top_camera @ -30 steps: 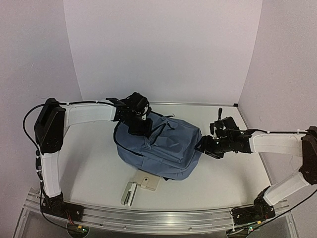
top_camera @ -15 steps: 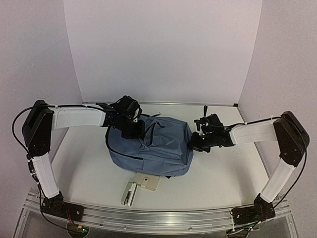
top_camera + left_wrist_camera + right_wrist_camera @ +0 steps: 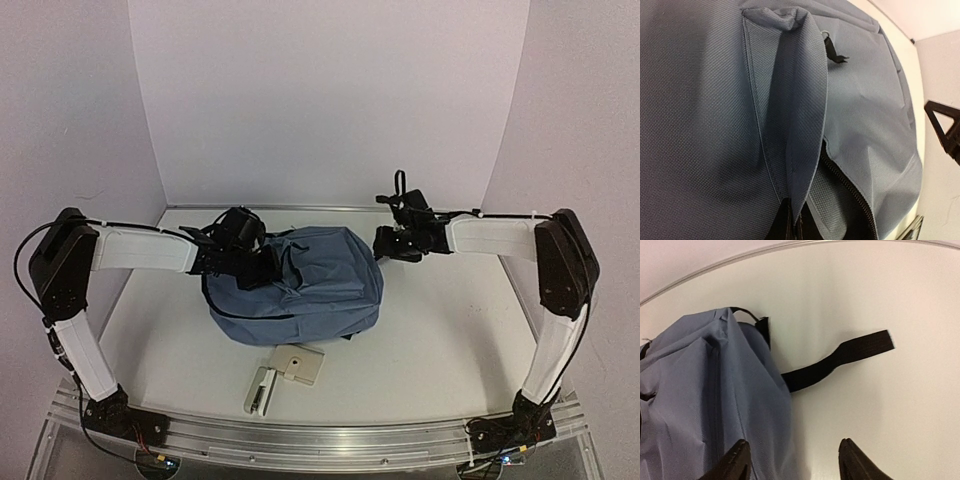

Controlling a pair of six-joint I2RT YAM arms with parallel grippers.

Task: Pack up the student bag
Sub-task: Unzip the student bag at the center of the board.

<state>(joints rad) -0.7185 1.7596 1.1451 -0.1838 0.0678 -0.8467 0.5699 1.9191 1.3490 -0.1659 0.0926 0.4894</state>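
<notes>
The student bag (image 3: 300, 290), slate-blue with black trim, lies on its side in the middle of the table. My left gripper (image 3: 262, 265) is at its upper left and is shut on a raised fold of the bag's fabric (image 3: 800, 125). The dark fingertips pinch that fold at the bottom of the left wrist view, beside the open black zip (image 3: 850, 187). At the bag's back right corner my right gripper (image 3: 386, 246) is open. Its fingers (image 3: 737, 462) straddle the bag's edge (image 3: 715, 390) with nothing gripped. A black strap (image 3: 840, 359) trails over the table beyond it.
A flat cream-coloured item (image 3: 297, 366) and a small white and green one (image 3: 259, 390) lie on the table in front of the bag. White walls close in the back and both sides. The metal rail (image 3: 320, 440) runs along the near edge.
The bag has slid left and back with my left gripper holding its fold. My right gripper has moved from the bag's right side to its back right corner and stands open.
</notes>
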